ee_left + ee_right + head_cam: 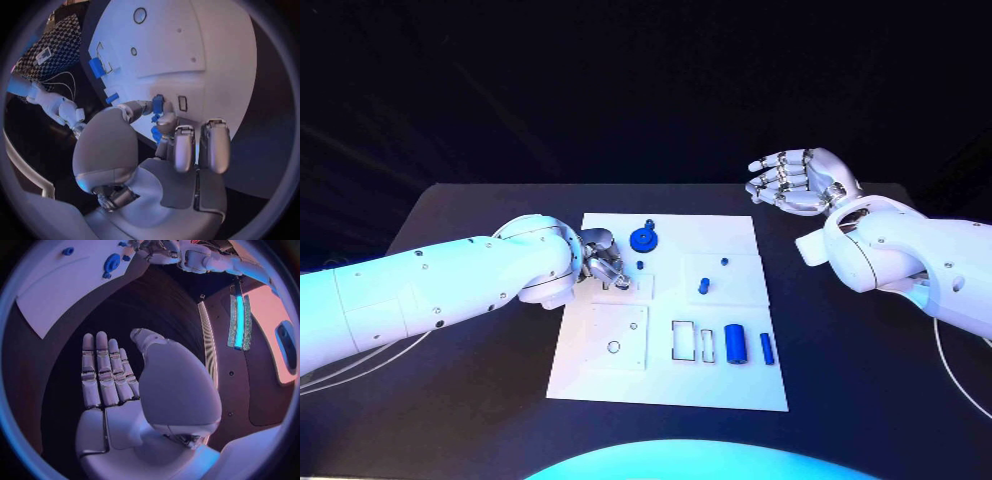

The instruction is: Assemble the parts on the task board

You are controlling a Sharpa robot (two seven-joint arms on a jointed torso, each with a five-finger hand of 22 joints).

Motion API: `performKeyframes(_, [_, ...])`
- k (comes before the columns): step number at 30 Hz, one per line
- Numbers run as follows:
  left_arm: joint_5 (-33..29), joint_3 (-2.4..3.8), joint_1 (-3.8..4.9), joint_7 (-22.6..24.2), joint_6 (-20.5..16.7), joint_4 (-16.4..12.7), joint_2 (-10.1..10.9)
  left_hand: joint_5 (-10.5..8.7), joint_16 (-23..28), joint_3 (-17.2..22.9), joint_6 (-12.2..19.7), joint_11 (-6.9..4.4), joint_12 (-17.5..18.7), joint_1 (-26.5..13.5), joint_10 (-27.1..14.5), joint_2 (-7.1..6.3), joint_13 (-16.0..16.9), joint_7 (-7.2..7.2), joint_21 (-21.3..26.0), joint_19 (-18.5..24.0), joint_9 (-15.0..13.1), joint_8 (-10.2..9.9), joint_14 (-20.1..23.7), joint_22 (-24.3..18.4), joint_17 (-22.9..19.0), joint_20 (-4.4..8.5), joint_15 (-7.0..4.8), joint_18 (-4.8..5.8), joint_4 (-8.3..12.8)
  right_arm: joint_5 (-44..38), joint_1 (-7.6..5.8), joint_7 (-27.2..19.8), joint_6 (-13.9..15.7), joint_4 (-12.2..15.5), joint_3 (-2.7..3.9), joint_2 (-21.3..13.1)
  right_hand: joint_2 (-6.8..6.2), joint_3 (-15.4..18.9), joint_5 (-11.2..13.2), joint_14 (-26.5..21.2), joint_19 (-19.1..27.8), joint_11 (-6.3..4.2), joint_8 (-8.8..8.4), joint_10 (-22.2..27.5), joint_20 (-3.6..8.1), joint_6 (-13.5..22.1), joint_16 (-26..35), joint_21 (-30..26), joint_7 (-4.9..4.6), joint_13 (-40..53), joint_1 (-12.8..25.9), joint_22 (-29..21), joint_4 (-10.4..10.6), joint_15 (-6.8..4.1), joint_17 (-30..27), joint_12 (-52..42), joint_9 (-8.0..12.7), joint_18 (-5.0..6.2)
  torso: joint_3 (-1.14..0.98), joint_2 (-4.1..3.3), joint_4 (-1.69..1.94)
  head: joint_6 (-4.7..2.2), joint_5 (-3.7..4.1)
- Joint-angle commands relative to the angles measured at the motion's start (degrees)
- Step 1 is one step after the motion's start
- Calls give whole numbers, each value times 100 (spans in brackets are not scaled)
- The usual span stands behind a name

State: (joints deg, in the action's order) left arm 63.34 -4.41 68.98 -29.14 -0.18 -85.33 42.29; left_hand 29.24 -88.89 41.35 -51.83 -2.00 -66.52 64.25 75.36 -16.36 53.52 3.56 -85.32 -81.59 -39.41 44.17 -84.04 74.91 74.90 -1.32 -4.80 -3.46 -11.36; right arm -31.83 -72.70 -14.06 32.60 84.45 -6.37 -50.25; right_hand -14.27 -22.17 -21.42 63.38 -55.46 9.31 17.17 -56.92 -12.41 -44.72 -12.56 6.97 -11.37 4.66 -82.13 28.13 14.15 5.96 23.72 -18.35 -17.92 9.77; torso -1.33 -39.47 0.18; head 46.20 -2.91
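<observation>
My left hand (600,262) pinches one small blue part (157,104) over the task board (733,390); other blue parts sit there. My right hand (790,180), at two o'clock, hangs released above the bench (459,420).

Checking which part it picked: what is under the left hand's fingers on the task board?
The left hand pinches a small blue part over the task board. Its fingers cover the part's lower end.

White board (733,385) flat mid-table; blue disc (645,239) near its far edge; small blue peg (705,286) mid-board; two blue cylinders (734,344) lying side by side near the right edge; small blue part (157,104) pinched in my left hand (603,262).
</observation>
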Motion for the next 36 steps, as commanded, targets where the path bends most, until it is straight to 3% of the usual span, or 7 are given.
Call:
performKeyframes(1, [54, -30, -32, -50, 329, 10, -9, 3, -19, 947, -241, -43, 40, 8, -10, 52, -8, -194, -30, -17, -353, 16, -542, 198, 1328, 4, -54, 65, 950, 1, 3, -41, -72, -1, 1, 7, -43, -16, -30, 17, -18, 11, -23, -44, -8, -31, 27, -40, -205, -12, 29, -11, -10, 27, -13, 32, 10, 59, -1, -4, -4, 0, -9])
performKeyframes(19, [74, -31, -31, -71, 550, 66, -60, -58, -30, 868, -277, -60, 52, -50, 40, 88, -12, -219, -28, -21, -372, 26, -549, 209, 1351, 18, -66, 68, 896, 10, 3, -34, -111, 5, 1, 0, -47, -23, -20, -4, -1, 18, -36, -50, -17, -35, 69, -65, -211, -45, 50, -42, -19, 39, -32, 49, 24, 54, -8, -6, -10, 25, -3])
performKeyframes(36, [74, -32, -31, -75, 594, 124, -114, -138, -27, 389, -324, -104, 85, -226, 98, 168, -20, -286, -11, -24, -397, -1, -548, 212, 1346, 55, -102, 70, 681, 8, 2, -7, -141, 23, 1, -16, -46, -26, -13, -14, 8, 22, -43, -53, -22, -38, 91, -81, -214, -62, 67, -61, -21, 46, -42, 58, 32, 53, -7, -6, -4, 46, 36])
